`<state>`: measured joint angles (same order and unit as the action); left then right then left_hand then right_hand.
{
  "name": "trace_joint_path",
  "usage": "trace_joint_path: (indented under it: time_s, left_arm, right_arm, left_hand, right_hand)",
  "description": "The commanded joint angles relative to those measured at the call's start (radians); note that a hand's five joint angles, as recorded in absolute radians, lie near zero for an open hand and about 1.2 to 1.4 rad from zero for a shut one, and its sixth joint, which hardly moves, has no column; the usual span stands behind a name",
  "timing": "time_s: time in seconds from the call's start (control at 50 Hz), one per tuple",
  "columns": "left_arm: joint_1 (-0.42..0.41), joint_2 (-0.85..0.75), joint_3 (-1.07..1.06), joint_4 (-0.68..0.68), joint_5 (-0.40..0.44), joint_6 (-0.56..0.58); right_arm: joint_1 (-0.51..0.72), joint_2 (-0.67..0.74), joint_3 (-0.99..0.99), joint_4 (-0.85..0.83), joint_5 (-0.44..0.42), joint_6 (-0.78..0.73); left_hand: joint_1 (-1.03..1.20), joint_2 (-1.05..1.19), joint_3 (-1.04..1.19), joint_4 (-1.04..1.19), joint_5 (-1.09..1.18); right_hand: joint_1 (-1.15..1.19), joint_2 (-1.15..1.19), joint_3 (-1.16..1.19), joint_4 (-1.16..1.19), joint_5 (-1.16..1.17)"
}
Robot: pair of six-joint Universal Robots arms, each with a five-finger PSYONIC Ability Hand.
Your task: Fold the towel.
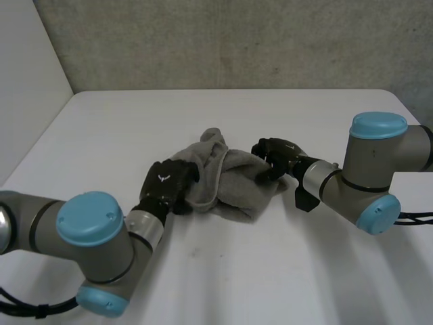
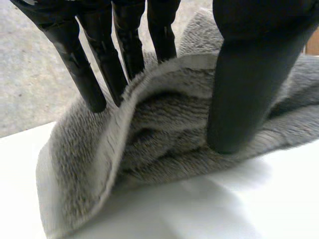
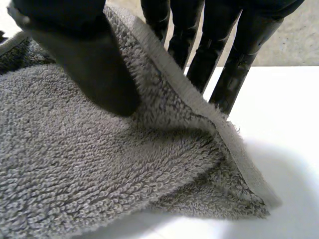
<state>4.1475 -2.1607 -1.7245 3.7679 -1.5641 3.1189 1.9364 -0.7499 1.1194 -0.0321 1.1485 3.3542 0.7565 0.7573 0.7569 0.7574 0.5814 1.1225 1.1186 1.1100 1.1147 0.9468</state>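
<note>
Towel: a grey terry towel [image 1: 226, 177] lies bunched in a crumpled heap near the middle of the white table [image 1: 223, 277]. It sits between the two hands, with a peak rising on its far side.
Towel edges: a flat hemmed border runs up between fingers and thumb in each wrist view. One lower corner rests on the table near the right hand's fingertips.
Left hand: the left hand [image 1: 166, 184] is at the heap's left side. In its wrist view the fingers [image 2: 89, 74] stand behind the raised hem and the thumb [image 2: 244, 89] presses the pile from the front, so the towel edge is pinched.
Right hand: the right hand [image 1: 277, 157] is at the heap's right side. Its thumb [image 3: 94, 64] bears on the terry and its fingers [image 3: 234, 74] are behind the hem, clamping that edge.
Table edges: the far edge meets a grey concrete wall [image 1: 237, 40], and the left edge slants beside a white panel [image 1: 27, 81].
Open room: bare tabletop shows on every side of the heap, broadest between it and the far edge and in the near strip between the two arms.
</note>
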Motion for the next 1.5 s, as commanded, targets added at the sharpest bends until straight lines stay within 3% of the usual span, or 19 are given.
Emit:
trace_joint_path:
  time_s: [0.02, 0.06, 0.16, 0.26, 0.4, 0.5, 0.6, 0.64, 0.68, 0.7, 0.76, 0.94, 1.12, 1.2, 1.22, 1.28, 1.34, 1.5]
  left_arm:
    - [0.002, -0.053, 0.127, 0.001, -0.039, 0.036]
    - [0.003, -0.054, 0.157, 0.001, -0.05, 0.064]
    - [0.019, -0.013, 0.257, -0.002, -0.091, 0.155]
    - [0.051, 0.152, 0.48, 0.003, -0.091, 0.225]
    - [0.066, 0.238, 0.768, 0.004, -0.093, 0.221]
    - [0.094, 0.249, 0.846, -0.014, -0.099, 0.221]
    - [0.108, 0.254, 0.703, -0.065, -0.09, 0.222]
    - [0.117, 0.257, 0.628, -0.079, -0.085, 0.227]
    - [0.138, 0.255, 0.434, -0.091, -0.085, 0.23]
    - [0.138, 0.255, 0.433, -0.091, -0.085, 0.23]
    - [0.154, 0.216, 0.189, -0.079, -0.076, 0.231]
    - [0.166, 0.07, -0.058, -0.106, -0.077, 0.231]
    - [0.169, 0.172, -0.121, -0.233, -0.074, 0.231]
    - [0.171, 0.258, -0.125, -0.249, -0.079, 0.227]
    - [0.171, 0.259, -0.125, -0.249, -0.079, 0.227]
    - [0.18, 0.304, -0.125, -0.249, -0.082, 0.218]
    - [0.192, 0.312, -0.127, -0.249, -0.08, 0.216]
    - [0.195, 0.312, -0.125, -0.249, -0.082, 0.207]
  right_arm:
    - [-0.001, 0.012, -0.027, -0.002, -0.001, 0.017]
    - [-0.001, 0.007, -0.036, 0.0, 0.0, 0.018]
    - [-0.011, -0.046, -0.104, 0.0, 0.007, 0.011]
    - [-0.016, -0.181, -0.333, -0.026, 0.077, -0.012]
    - [-0.023, -0.345, -0.464, -0.245, 0.189, -0.015]
    - [-0.033, -0.414, -0.429, -0.255, 0.171, -0.016]
    - [-0.033, -0.419, -0.348, -0.06, 0.051, -0.102]
    - [-0.021, -0.402, -0.265, 0.065, -0.005, -0.255]
    - [-0.019, -0.379, -0.147, 0.159, -0.018, -0.443]
    - [-0.019, -0.37, -0.089, 0.191, -0.013, -0.526]
    - [-0.017, -0.344, 0.04, 0.205, -0.016, -0.643]
    - [-0.02, -0.223, 0.235, 0.196, -0.007, -0.67]
    - [-0.04, -0.261, 0.33, 0.186, -0.01, -0.668]
    - [-0.072, -0.296, 0.388, 0.13, -0.006, -0.657]
    - [-0.073, -0.296, 0.389, 0.13, -0.006, -0.657]
    - [-0.115, -0.309, 0.43, 0.051, 0.06, -0.647]
    - [-0.152, -0.306, 0.447, 0.023, 0.105, -0.642]
    - [-0.191, -0.293, 0.447, 0.021, 0.119, -0.644]
  left_hand:
    - [0.53, 0.529, 0.53, 0.529, 0.531]
    - [0.639, 0.638, 0.638, 0.638, 0.639]
    - [0.64, 0.639, 0.639, 0.639, 0.64]
    - [0.64, 0.639, 0.639, 0.639, 0.64]
    - [0.64, 0.639, 0.639, 0.639, 0.64]
    - [0.64, 0.639, 0.639, 0.639, 0.64]
    - [0.64, 0.639, 0.639, 0.639, 0.64]
    - [0.64, 0.639, 0.639, 0.639, 0.64]
    - [0.64, 0.639, 0.639, 0.639, 0.64]
    - [0.64, 0.639, 0.639, 0.639, 0.64]
    - [0.64, 0.639, 0.639, 0.639, 0.64]
    - [0.64, 0.639, 0.639, 0.639, 0.64]
    - [0.64, 0.639, 0.639, 0.639, 0.64]
    - [0.64, 0.639, 0.639, 0.639, 0.64]
    - [0.64, 0.639, 0.639, 0.639, 0.64]
    - [0.64, 0.639, 0.639, 0.639, 0.64]
    - [0.64, 0.639, 0.639, 0.639, 0.64]
    - [0.64, 0.639, 0.639, 0.639, 0.64]
  right_hand:
    - [0.274, 0.277, 0.286, 0.281, 0.275]
    - [0.274, 0.278, 0.286, 0.282, 0.275]
    - [0.274, 0.278, 0.286, 0.282, 0.275]
    - [0.274, 0.278, 0.286, 0.282, 0.275]
    - [0.274, 0.278, 0.286, 0.282, 0.275]
    - [0.274, 0.278, 0.286, 0.282, 0.275]
    - [0.274, 0.278, 0.286, 0.282, 0.275]
    - [0.274, 0.278, 0.286, 0.282, 0.275]
    - [0.274, 0.278, 0.286, 0.282, 0.275]
    - [0.274, 0.278, 0.286, 0.282, 0.275]
    - [0.274, 0.278, 0.286, 0.282, 0.275]
    - [0.274, 0.278, 0.286, 0.282, 0.275]
    - [0.274, 0.278, 0.286, 0.282, 0.275]
    - [-0.091, -0.087, -0.079, -0.083, -0.09]
    - [-0.092, -0.088, -0.08, -0.084, -0.091]
    - [-0.259, -0.255, -0.247, -0.251, -0.258]
    - [-0.262, -0.259, -0.25, -0.255, -0.261]
    - [-0.344, -0.341, -0.332, -0.337, -0.343]
